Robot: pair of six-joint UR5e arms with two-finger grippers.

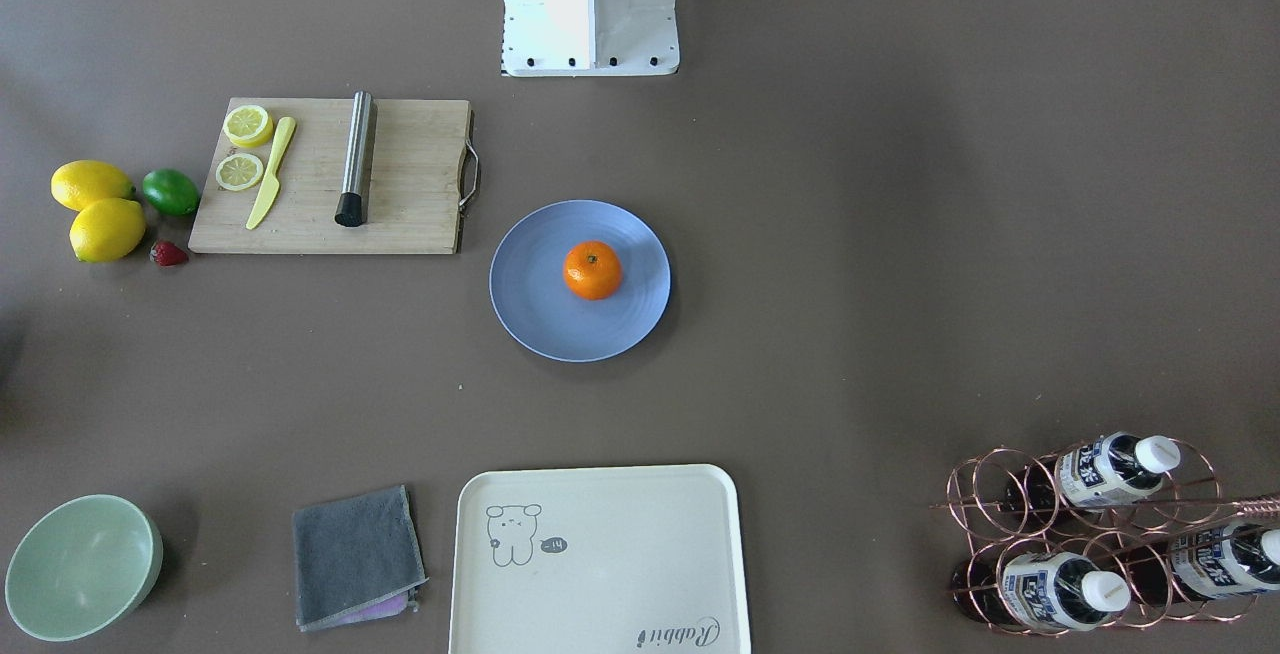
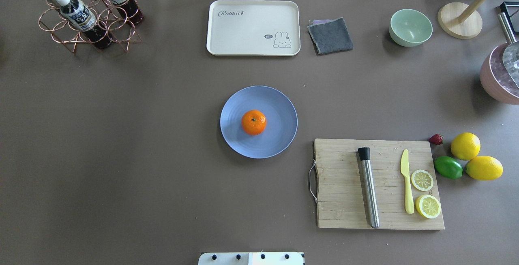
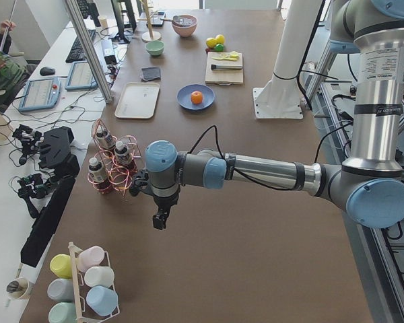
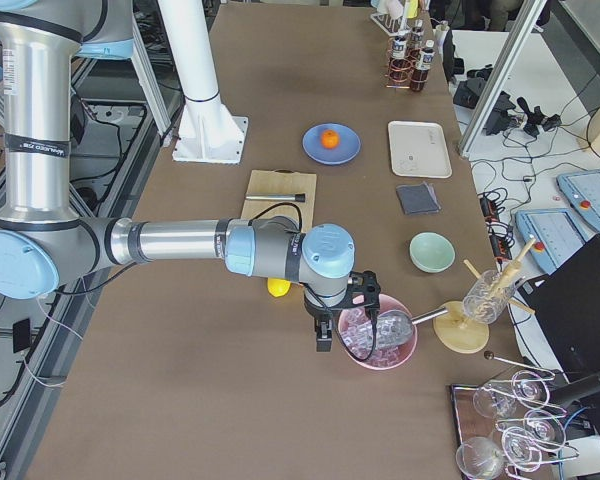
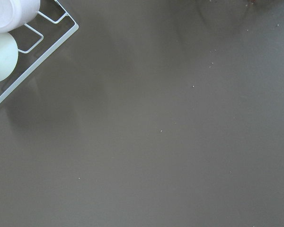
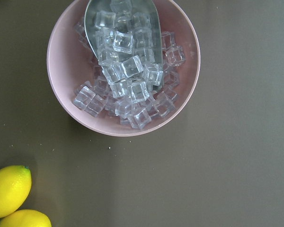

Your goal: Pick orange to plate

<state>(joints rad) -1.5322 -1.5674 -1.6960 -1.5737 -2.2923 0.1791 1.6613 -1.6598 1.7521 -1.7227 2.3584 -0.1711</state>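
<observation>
At frame centre in the overhead view you find the orange (image 2: pixel 254 122) resting on the plate (image 2: pixel 279 139), a little left of the plate's middle, stem spot up. Nothing touches the fruit. The front-facing view agrees: orange on plate, mid-table, with no arm in that frame.

Left arm (image 3: pixel 269 171), exterior left view: the forearm lies roughly level, running from the elbow at right-centre across to a wrist at left-centre. The left gripper (image 3: pixel 160 221) hangs straight down from the wrist over bare table, just right of the bottle rack (image 3: pixel 111 168) and well apart from the plate at upper centre. You cannot tell from this view whether its fingers are parted or closed. Its wrist camera shows only bare table and the corner of a wire rack (image 5: pixel 38 52) with two cups at upper left.

Right arm (image 4: pixel 170 242), exterior right view: the forearm is level from the left edge to frame centre, wrist bent so the right gripper (image 4: pixel 323 338) points down, just left of the pink bowl (image 4: pixel 405 352). Finger state cannot be told here either. Its wrist camera looks down on that bowl, filled with ice cubes (image 6: pixel 128 90) and a metal scoop (image 6: pixel 149 19), with two lemons (image 6: pixel 7 191) at lower left.
</observation>
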